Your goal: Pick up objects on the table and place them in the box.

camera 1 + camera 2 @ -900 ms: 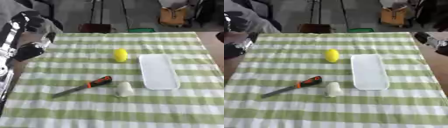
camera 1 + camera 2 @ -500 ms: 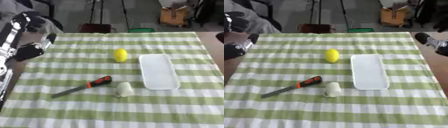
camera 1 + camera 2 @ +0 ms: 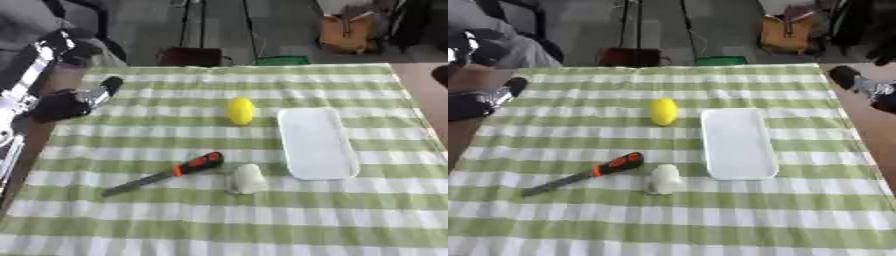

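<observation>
Yellow ball [image 3: 241, 110] lying mid-surface, to the right of the left hand [image 3: 72, 100] and nearer to it than to the right hand [image 3: 866, 88].

Standing right of the ball, the white box [image 3: 316, 143], a shallow tray with its long axis running near to far. Nearer and to the left, knife [image 3: 164, 173] with orange-and-black handle, lying diagonal, blade toward the near left, handle toward the far right; close beside the handle end, small white cup-like thing [image 3: 247, 178] on its side. Left hand hovering over the far left edge of the green-striped surface [image 3: 219, 220], arm coming in from the left, fingers pointing right and seeming relaxed, holding nothing. Right hand only partly seen at the far right edge, off the cloth; cannot tell if open or closed. Probably a reach to the right and nearer as the next move, all three things not yet in the box.
</observation>
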